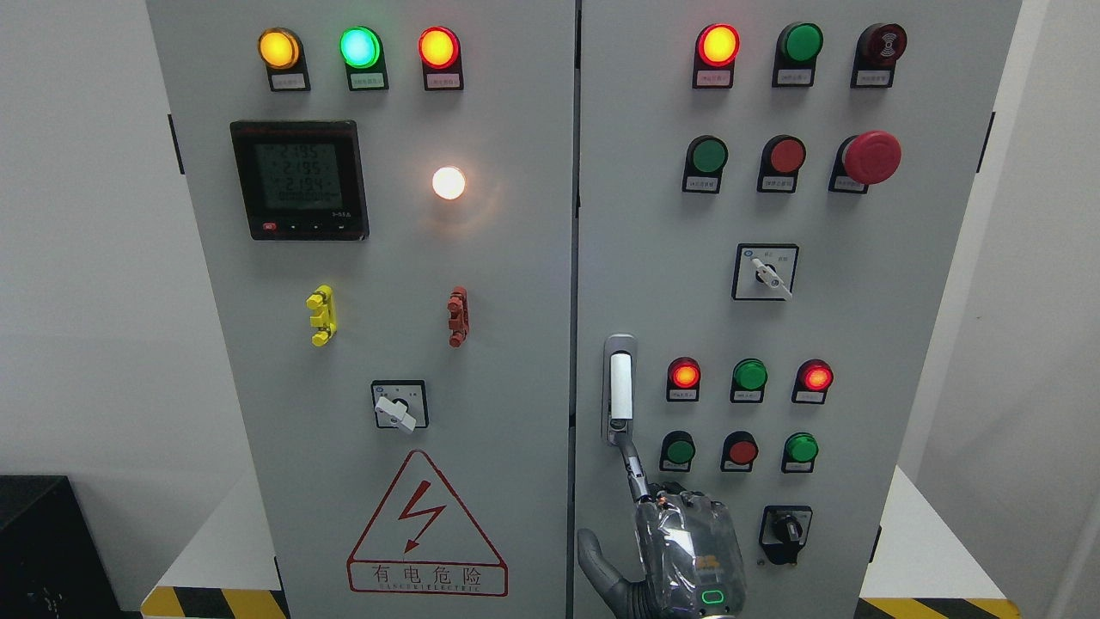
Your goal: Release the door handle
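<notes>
1. Door handle (620,389): standing upright in its recessed plate at the left edge of the cabinet's right door (868,284), just beside the seam between the two doors, long axis running vertically.
2. Right hand (687,550): sitting directly below the handle at the bottom edge of the view, back facing the camera, arm entering right of the middle. Being the only hand showing, and so the nearer one.
3. Index finger (634,468): pointing up and slightly left, tip touching or all but touching the handle's lower end. Thumb (597,563): splaying out to the left, stopping just short of the door seam. Other fingers hiding behind the back of the hand. Wrapping around nothing, so reading as pressing rather than grasping.
4. Judging from this: fingertip looking to be pressing the release at the handle's lower end, to free the handle from its plate. Calling for the fingertip to keep pressing there.
5. Green button (679,450): sitting just right of the raised finger, so risking a brush if drifting sideways.
</notes>
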Action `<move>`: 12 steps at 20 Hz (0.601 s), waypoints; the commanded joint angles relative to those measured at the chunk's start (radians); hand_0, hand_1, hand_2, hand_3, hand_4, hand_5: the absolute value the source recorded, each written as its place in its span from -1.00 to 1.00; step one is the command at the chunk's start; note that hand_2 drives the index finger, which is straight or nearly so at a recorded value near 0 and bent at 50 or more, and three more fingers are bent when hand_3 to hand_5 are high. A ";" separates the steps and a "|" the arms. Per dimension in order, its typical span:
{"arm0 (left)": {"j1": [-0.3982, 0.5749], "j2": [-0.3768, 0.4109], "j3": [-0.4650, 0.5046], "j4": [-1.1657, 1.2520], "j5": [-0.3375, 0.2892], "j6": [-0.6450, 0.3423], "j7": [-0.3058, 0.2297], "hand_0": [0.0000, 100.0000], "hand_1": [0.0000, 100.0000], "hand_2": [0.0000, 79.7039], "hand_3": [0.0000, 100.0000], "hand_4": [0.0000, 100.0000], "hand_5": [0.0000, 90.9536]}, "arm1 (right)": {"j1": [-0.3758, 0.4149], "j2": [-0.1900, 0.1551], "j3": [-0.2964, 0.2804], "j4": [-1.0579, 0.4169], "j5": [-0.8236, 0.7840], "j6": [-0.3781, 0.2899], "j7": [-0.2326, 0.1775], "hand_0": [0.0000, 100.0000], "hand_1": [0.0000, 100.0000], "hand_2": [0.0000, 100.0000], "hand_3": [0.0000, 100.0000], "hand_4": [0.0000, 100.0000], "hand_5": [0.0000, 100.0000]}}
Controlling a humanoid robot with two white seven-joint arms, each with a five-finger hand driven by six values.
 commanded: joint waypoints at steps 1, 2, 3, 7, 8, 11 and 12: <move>0.000 0.000 0.000 0.000 0.000 0.001 -0.001 -1.00 -1.00 -0.89 -0.79 -0.98 -1.00 | -0.003 0.002 -0.004 0.004 -0.004 0.002 -0.004 -0.30 -0.51 -1.00 0.54 0.48 0.48; 0.000 0.000 0.000 0.000 0.000 0.000 -0.001 -1.00 -1.00 -0.89 -0.79 -0.98 -1.00 | -0.003 0.002 -0.004 0.001 -0.004 0.001 -0.005 -0.30 -0.51 -1.00 0.54 0.48 0.48; 0.000 0.000 0.000 0.000 0.000 0.001 -0.001 -1.00 -1.00 -0.89 -0.79 -0.98 -1.00 | -0.003 0.002 -0.004 -0.002 -0.005 0.001 -0.007 -0.30 -0.51 -1.00 0.54 0.47 0.48; 0.000 0.000 0.000 0.000 0.000 0.001 -0.001 -1.00 -1.00 -0.89 -0.79 -0.98 -1.00 | -0.003 0.002 -0.004 -0.010 -0.008 -0.001 -0.011 -0.30 -0.52 -1.00 0.54 0.47 0.48; 0.000 0.000 0.000 0.000 0.000 0.001 -0.001 -1.00 -1.00 -0.89 -0.79 -0.98 -1.00 | -0.003 0.002 -0.004 -0.018 -0.008 -0.002 -0.011 -0.29 -0.52 -1.00 0.54 0.47 0.48; 0.000 0.000 0.000 0.000 0.000 0.001 -0.001 -1.00 -1.00 -0.89 -0.79 -0.98 -1.00 | -0.005 0.002 -0.003 -0.030 -0.010 -0.002 -0.010 -0.29 -0.52 -1.00 0.54 0.47 0.48; 0.000 0.000 0.000 0.000 0.000 0.000 -0.001 -1.00 -1.00 -0.89 -0.79 -0.98 -1.00 | -0.005 0.005 -0.003 -0.035 -0.010 -0.002 -0.010 -0.29 -0.52 -1.00 0.54 0.47 0.48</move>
